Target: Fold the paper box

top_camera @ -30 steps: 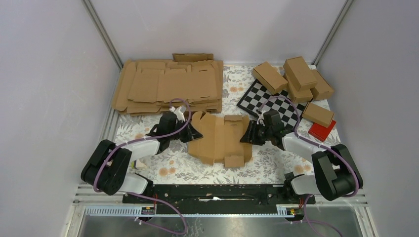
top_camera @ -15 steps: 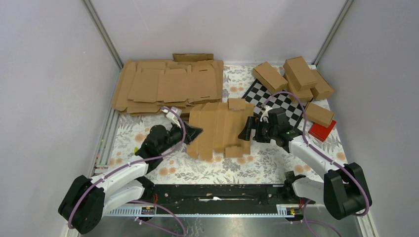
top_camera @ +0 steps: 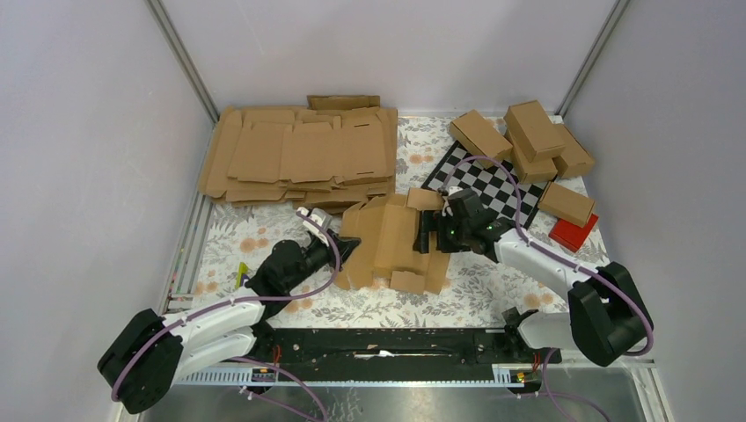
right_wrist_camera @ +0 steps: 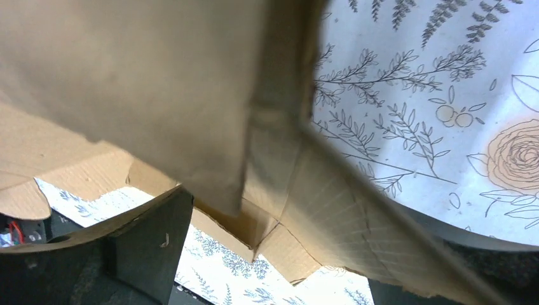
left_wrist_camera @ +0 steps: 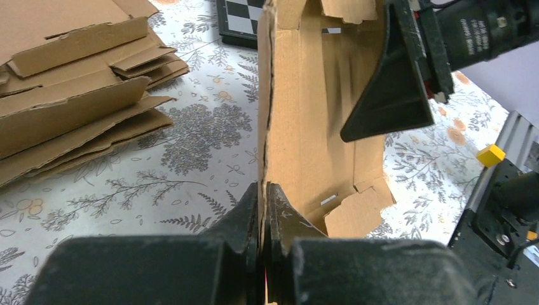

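Top external view: both arms are meeting at the paper box (top_camera: 398, 242), which is lying partly folded at the centre of the floral table (top_camera: 236, 236).
The left gripper (top_camera: 346, 250) is pinching the box's 9 o'clock edge, its fingers (left_wrist_camera: 245, 215) pressing together on a panel that is standing upright. The right gripper (top_camera: 428, 232) is reaching in from 3 o'clock with its jaws spread wide, one finger lying against the inner face of the cardboard and gripping nothing. A stack of flat sheets (top_camera: 299, 154) is sitting at 11 o'clock. A checkerboard (top_camera: 497, 189), finished cartons (top_camera: 532, 132) and a red box (top_camera: 574, 234) are sitting around 2 o'clock.
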Robot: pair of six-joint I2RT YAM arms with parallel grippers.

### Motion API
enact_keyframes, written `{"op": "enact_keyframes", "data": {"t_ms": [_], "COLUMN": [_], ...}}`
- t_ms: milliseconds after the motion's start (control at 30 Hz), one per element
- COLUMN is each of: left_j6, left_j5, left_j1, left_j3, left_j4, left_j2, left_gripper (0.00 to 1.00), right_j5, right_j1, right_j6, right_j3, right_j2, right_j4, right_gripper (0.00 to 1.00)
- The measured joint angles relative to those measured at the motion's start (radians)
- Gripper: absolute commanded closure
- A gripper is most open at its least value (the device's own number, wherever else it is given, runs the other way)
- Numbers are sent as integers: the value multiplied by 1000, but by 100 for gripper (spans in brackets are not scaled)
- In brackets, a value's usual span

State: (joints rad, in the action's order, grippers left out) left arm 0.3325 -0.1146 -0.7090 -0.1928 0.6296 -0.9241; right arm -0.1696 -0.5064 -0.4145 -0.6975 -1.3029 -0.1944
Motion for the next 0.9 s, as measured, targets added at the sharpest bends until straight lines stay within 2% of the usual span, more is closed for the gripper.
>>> {"op": "enact_keyframes", "data": {"t_ms": [200, 600, 900], "left_j6": [-22, -19, -13], "left_j5": [27, 95, 139], "left_j1": [-3, -3, -3], "left_j3": [23, 24, 24], "left_j4": [32, 77, 73], "left_j2": [0, -40, -41], "left_gripper": [100, 100, 100], "right_j5": [73, 227, 157], "right_j1": [-51, -124, -148], "right_j6": [-1, -13, -30], "right_j3": [-1, 98, 101], "right_j2": [-21, -31, -31], "right_j4": [-3, 17, 51], "right_gripper": [0, 0, 0]}}
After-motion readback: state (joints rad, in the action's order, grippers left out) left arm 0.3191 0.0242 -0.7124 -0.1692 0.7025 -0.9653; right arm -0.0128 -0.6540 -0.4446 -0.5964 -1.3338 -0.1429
